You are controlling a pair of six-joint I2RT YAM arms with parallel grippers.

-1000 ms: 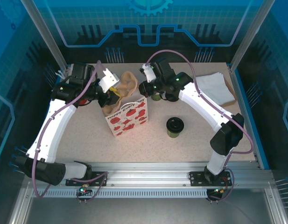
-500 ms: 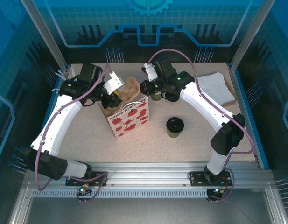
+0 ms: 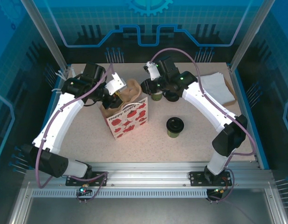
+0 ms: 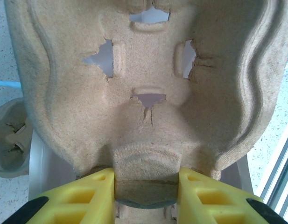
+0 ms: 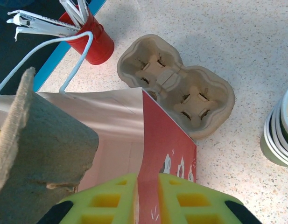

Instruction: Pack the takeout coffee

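Note:
The takeout coffee [image 3: 175, 126], a green cup with a black lid, stands on the table to the right of the red-and-white paper bag [image 3: 127, 116]. My left gripper [image 3: 116, 92] is shut on the rim of a brown pulp cup carrier [image 4: 144, 79], held tilted over the bag's open top; the yellow fingers [image 4: 94, 193] clamp its edge from both sides. Above the bag's far right corner, my right gripper [image 5: 147, 196] is part open around the bag's red wall [image 5: 168, 149]. The held carrier [image 5: 38, 144] shows at the left of the right wrist view.
A second pulp carrier [image 5: 176, 86] lies on the table behind the bag, next to a red cup of white stirrers [image 5: 94, 42]. A stack of lidless cups [image 5: 280, 133] stands by the right arm. Napkins [image 3: 217, 87] lie at the back right.
My left arm has lowered the carrier slightly, over the bag's mouth. My right gripper has stayed almost still at the bag's edge. The coffee has not moved.

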